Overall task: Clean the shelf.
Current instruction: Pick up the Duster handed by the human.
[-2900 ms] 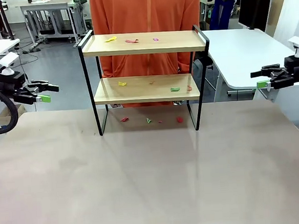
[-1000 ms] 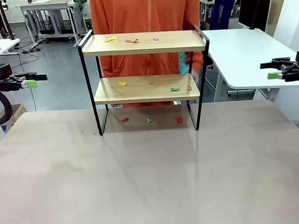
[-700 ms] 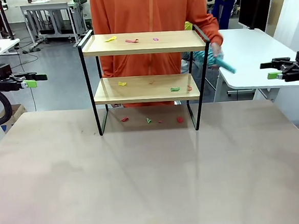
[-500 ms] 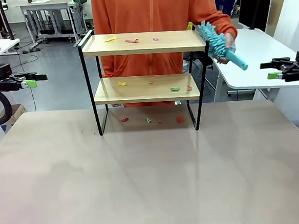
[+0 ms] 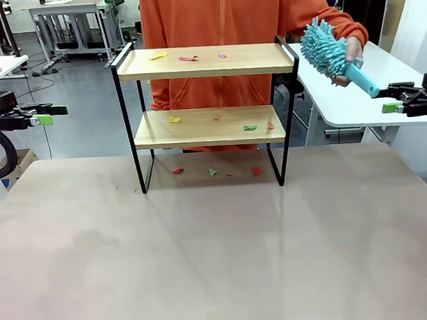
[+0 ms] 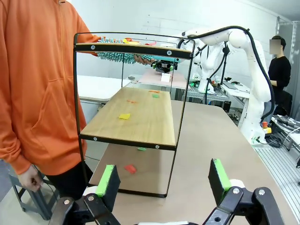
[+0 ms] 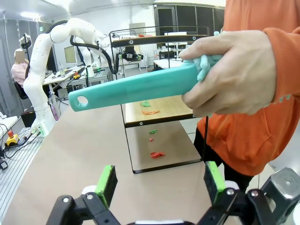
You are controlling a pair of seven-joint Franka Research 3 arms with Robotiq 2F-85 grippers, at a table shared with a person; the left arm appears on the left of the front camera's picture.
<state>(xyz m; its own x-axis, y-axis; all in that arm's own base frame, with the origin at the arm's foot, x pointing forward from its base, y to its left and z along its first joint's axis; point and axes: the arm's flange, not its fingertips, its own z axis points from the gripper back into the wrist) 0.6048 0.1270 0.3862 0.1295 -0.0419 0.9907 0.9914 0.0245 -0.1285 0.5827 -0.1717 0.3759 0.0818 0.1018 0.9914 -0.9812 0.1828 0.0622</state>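
The shelf stands at the middle of the surface's far edge, both wooden boards dotted with coloured scraps, and more scraps lie on the surface under it. Behind it is a person in an orange top, and their hand grips a teal duster. Its fluffy head is up at top-board height, just beside the shelf's right rail, and the handle slants down toward the right gripper. That gripper hangs off the far right corner with its jaws spread wide, grasping nothing; from its wrist the green pads stand well apart. The left gripper hovers beyond the far left corner, released as well, pads wide and facing the shelf's end.
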